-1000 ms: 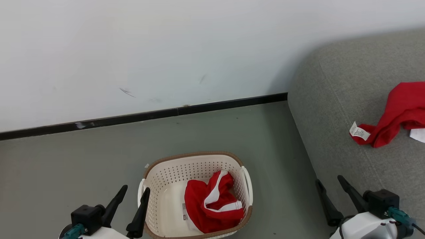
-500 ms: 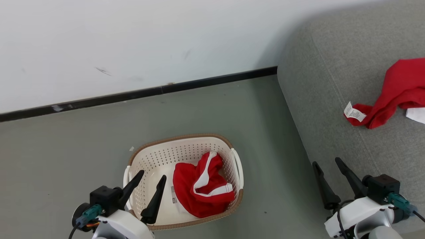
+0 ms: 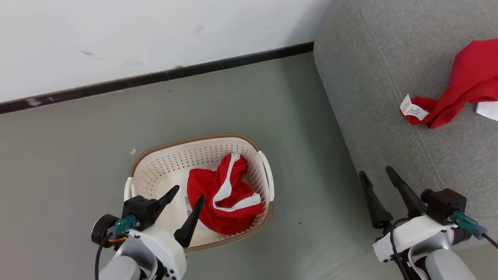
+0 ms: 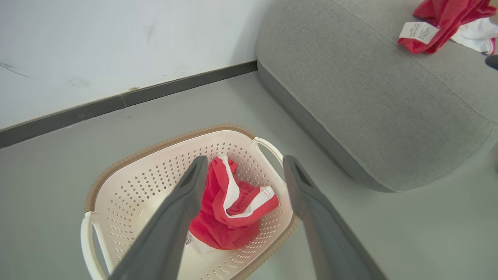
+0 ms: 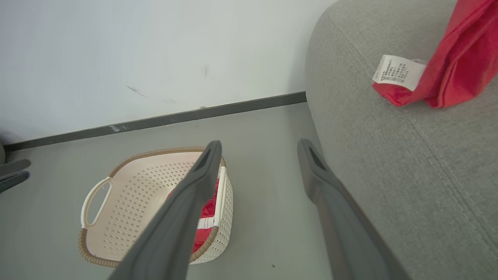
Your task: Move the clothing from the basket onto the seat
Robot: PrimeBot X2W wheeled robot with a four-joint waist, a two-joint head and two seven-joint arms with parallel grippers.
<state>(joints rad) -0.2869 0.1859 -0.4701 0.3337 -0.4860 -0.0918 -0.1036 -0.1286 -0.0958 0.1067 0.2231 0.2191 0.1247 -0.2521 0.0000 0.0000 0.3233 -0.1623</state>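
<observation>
A red garment with white stripes (image 3: 218, 202) lies crumpled in the right half of the cream basket (image 3: 167, 167) on the floor. My left gripper (image 3: 190, 192) hangs open above the basket's near left part, fingers pointing at the garment (image 4: 221, 221), nothing between them. My right gripper (image 3: 375, 171) stands open and empty over the floor beside the grey seat (image 3: 373, 77). Another red garment (image 3: 467, 77) with a white care label lies on the seat at the far right. The right wrist view has the basket (image 5: 148, 182) beyond my right gripper (image 5: 260, 143).
A white wall with a black skirting board (image 3: 163, 76) runs behind the basket. Grey floor (image 3: 78, 147) surrounds the basket on all sides. The seat's rounded edge (image 4: 311, 128) comes close to the basket's right handle. A white piece of cloth (image 3: 488, 111) lies beside the red garment on the seat.
The head camera has tilted, shifting the whole picture. My left gripper has moved forward from beside the basket's left edge to over its inside. Both grippers stay open.
</observation>
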